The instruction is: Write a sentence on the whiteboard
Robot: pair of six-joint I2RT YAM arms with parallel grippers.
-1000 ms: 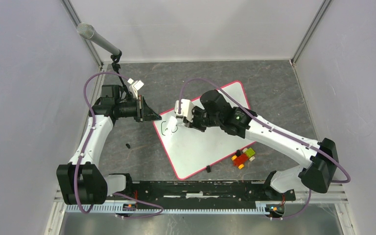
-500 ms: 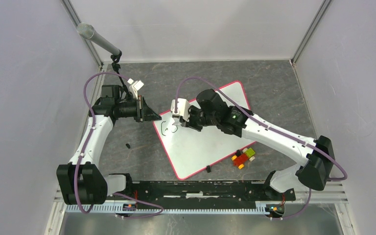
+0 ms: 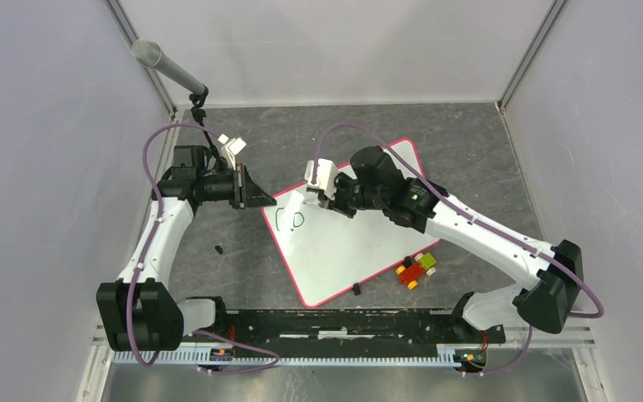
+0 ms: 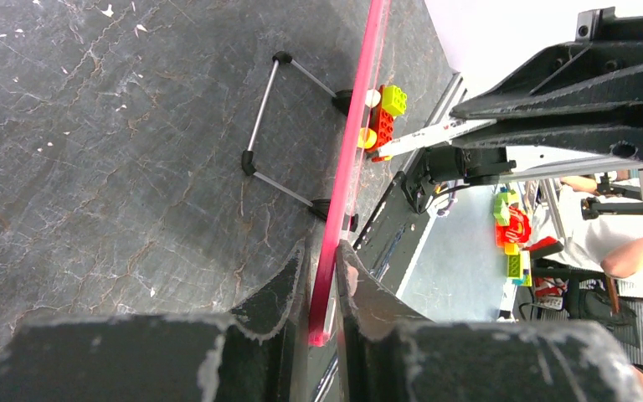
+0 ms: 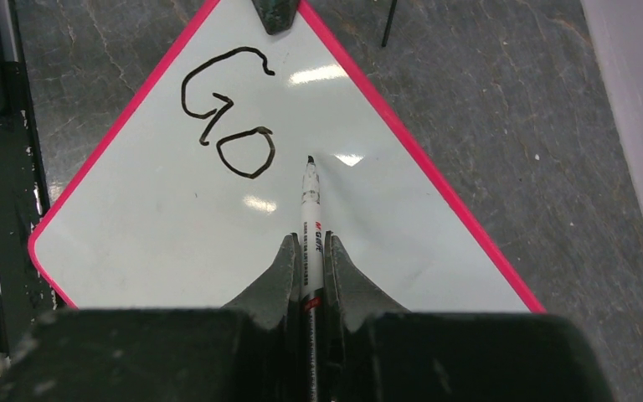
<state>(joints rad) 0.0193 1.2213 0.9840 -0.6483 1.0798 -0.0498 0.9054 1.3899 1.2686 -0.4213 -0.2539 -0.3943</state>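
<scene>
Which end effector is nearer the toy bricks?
Right. The right end effector hovers over the whiteboard, up-left of the toy bricks; the left end effector clamps the board's left corner, farther away.

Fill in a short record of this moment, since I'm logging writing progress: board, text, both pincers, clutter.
whiteboard: red-rimmed, lying askew
sentence: only "GO" written, in black
left pincer: shut on the whiteboard's rim
right pincer: shut on a marker, tip next to the O
clutter: toy bricks beside the whiteboard's lower edge
</scene>
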